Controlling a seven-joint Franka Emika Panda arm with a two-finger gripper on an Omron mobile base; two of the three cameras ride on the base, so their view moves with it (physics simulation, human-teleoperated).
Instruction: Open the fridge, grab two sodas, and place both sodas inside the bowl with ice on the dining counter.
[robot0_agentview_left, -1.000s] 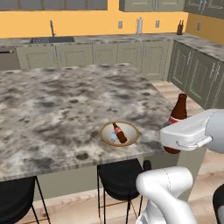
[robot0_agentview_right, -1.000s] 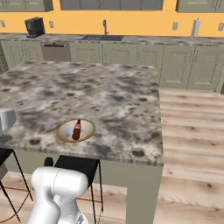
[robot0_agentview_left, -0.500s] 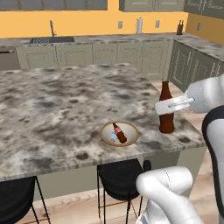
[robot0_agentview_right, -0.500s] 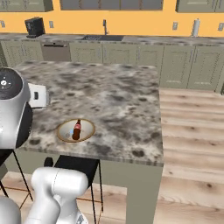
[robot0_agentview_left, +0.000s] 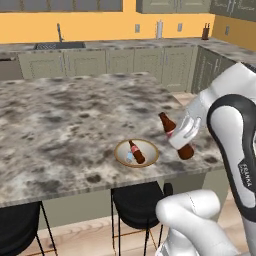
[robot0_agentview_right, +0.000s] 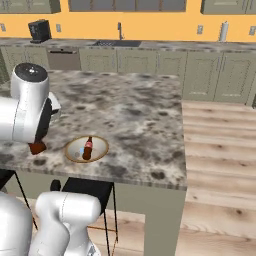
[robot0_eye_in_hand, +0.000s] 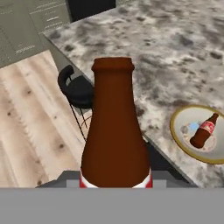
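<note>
Gripping the second soda bottle (robot0_agentview_left: 174, 134) around its body, the hand (robot0_agentview_left: 184, 133) carries it tilted above the near right part of the tabletop (robot0_agentview_left: 75, 115), with the neck leaning toward the bowl (robot0_agentview_left: 136, 152). From the hand's own camera the brown neck rises straight up the middle, and the reddish label band is just visible where the fingers close on it. In the right base camera the arm hides most of this bottle, leaving just its dark base visible below the arm.

One soda (robot0_agentview_left: 135, 152) already lies inside the bowl, on its side among the pale ice cubes, cap pointing away from the stools (robot0_agentview_left: 140, 199). The bowl sits near the front edge of the granite top, just beside the carried bottle and a little to the robot's left of it.

So the job looks well advanced: the fridge work seems done, one bottle is delivered, and the step in hand is bringing the second one to the bowl. The next move calls for shifting the hand left until the bottle is over the bowl's free side, lowering it close to the ice and then letting go. Because the bowl is shallow and half taken, a release from high up could make the bottle roll out over the rim.
</note>
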